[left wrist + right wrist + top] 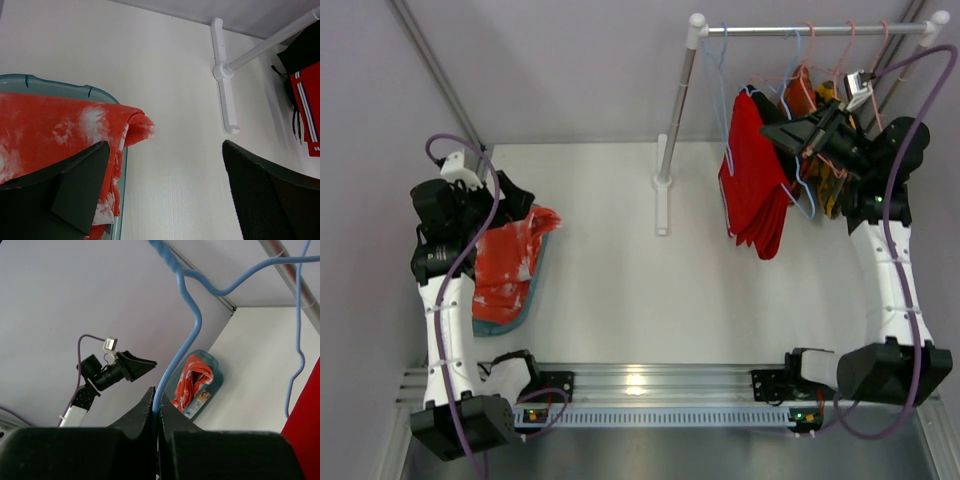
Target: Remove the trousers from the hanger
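Side-striped red trousers (752,180) hang from the rack's rail among blue hangers; their red cloth fills a lower corner (306,432). My right gripper (156,407) is shut on the wire of a blue hanger (194,325) just right of them (790,135). Whether that hanger carries them I cannot tell. The orange-red blotched trousers (510,262) lie draped in a teal bin (515,322) at the left. My left gripper (165,190) hangs open and holding nothing over the bin's right edge, its left finger in front of that cloth (60,125).
The white rack post (672,110) and its foot (224,75) stand at the table's back middle. Yellow-and-orange garments (830,175) hang behind the right arm. Pink hangers (840,60) share the rail (800,30). Grey walls close in at the left and back.
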Action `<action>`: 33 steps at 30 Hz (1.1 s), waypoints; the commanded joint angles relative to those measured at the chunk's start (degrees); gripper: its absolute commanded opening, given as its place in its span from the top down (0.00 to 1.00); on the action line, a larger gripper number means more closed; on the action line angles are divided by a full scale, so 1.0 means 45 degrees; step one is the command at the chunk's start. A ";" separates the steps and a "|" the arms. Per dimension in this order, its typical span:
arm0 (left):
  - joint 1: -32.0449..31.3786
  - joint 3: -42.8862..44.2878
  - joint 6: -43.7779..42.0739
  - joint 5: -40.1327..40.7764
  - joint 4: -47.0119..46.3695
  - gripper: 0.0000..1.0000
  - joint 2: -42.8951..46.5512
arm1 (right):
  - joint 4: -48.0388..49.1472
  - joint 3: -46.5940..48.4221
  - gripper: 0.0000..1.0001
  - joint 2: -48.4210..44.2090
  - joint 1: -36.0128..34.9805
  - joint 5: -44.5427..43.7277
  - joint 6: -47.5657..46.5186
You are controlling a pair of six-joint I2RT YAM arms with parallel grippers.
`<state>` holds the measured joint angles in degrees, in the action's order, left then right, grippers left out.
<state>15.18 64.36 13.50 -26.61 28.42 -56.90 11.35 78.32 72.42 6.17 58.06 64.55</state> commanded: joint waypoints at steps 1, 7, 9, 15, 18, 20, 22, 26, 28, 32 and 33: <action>-0.0131 0.0035 -0.0655 -0.0278 -0.0809 0.01 0.0204 | 0.1072 0.0116 1.00 -0.2380 0.0190 -0.0343 -0.1161; -0.0307 -0.0180 -0.1261 -0.0278 -0.0594 0.01 0.0380 | -0.1035 -0.1114 1.00 -0.4821 0.0190 -0.0481 -0.1377; -0.0346 -0.0219 -0.1300 -0.0317 -0.0516 0.01 0.0438 | -0.1524 -0.1739 1.00 -0.5755 0.0190 -0.0462 -0.1279; -0.0482 -0.0746 -0.1339 -0.0336 -0.0555 0.01 0.0926 | -0.2991 -0.2679 1.00 -0.7986 0.0190 -0.0169 -0.1357; -0.0502 -0.1058 -0.1397 -0.0375 -0.0574 0.01 0.1219 | -0.3518 -0.2679 1.00 -0.8710 0.0190 0.0260 -0.1746; -0.0541 -0.1254 -0.1437 -0.0473 -0.0614 0.01 0.1434 | -0.3986 -0.2698 1.00 -0.9002 0.0190 0.0689 -0.2388; -0.0561 -0.1527 -0.1437 -0.0570 -0.0614 0.01 0.1648 | -0.4028 -0.2873 1.00 -0.9160 0.0190 0.1158 -0.2490; -0.0541 -0.1801 -0.1379 -0.0688 -0.0536 0.01 0.2039 | -0.2995 -0.3283 1.00 -0.9258 0.0190 0.1511 -0.1868; -0.0541 -0.1841 -0.1339 -0.0727 -0.0458 0.01 0.2253 | -0.1732 -0.3401 1.00 -0.9083 0.0190 0.1453 -0.1419; -0.0561 -0.1841 -0.0873 -0.1078 -0.0535 0.01 0.2820 | 0.0903 -0.3655 1.00 -0.8071 0.0074 0.0907 0.0395; -0.0541 -0.1841 -0.0754 -0.1137 -0.0651 0.01 0.2937 | 0.1320 -0.3597 1.00 -0.7835 -0.0043 0.0732 0.0594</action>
<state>12.91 56.31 8.64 -29.30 28.23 -46.02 -3.49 60.62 34.22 6.13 65.73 63.53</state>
